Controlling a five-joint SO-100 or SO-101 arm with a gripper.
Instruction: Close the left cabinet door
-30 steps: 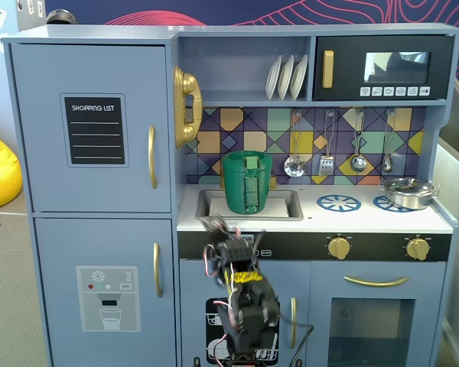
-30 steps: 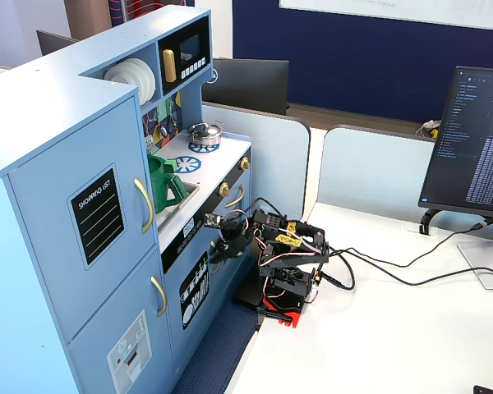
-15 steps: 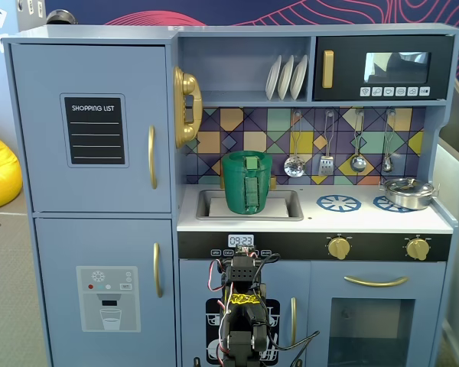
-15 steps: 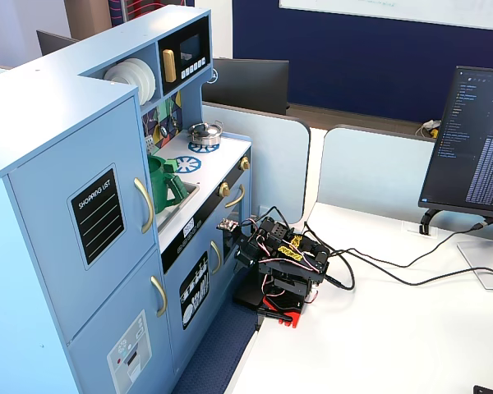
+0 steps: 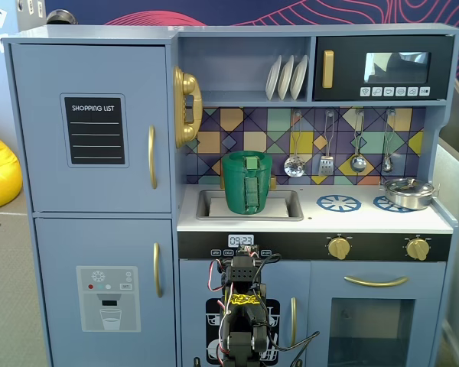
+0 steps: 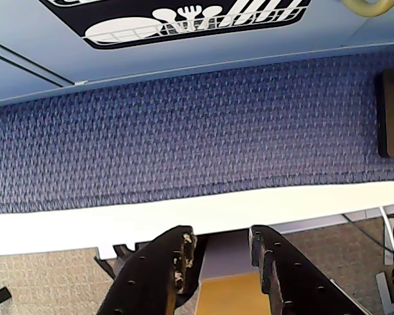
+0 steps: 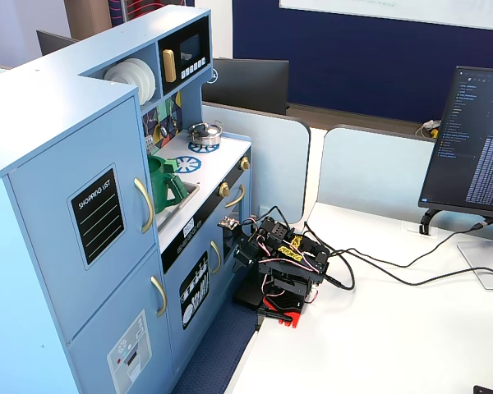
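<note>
The left cabinet door (image 5: 92,130) is a tall light-blue panel with a black "SHOPPING LIST" board and a curved gold handle (image 5: 152,157). It lies flush with the cabinet front, shut, in both fixed views (image 7: 82,222). My arm (image 5: 241,321) sits folded low in front of the dishwasher door, well right of and below that door; it also shows on the white table (image 7: 281,267). In the wrist view my gripper (image 6: 221,237) points down at a blue mat (image 6: 184,144), its black fingers (image 6: 177,252) apart and holding nothing.
Below the door is a blue door with an ice-dispenser graphic (image 5: 107,294). A green pot (image 5: 247,182) stands in the sink, and a black microwave (image 5: 382,69) is at the top right. The dishwasher door (image 6: 184,20) is close ahead. A monitor (image 7: 476,139) and cables (image 7: 378,267) are on the table.
</note>
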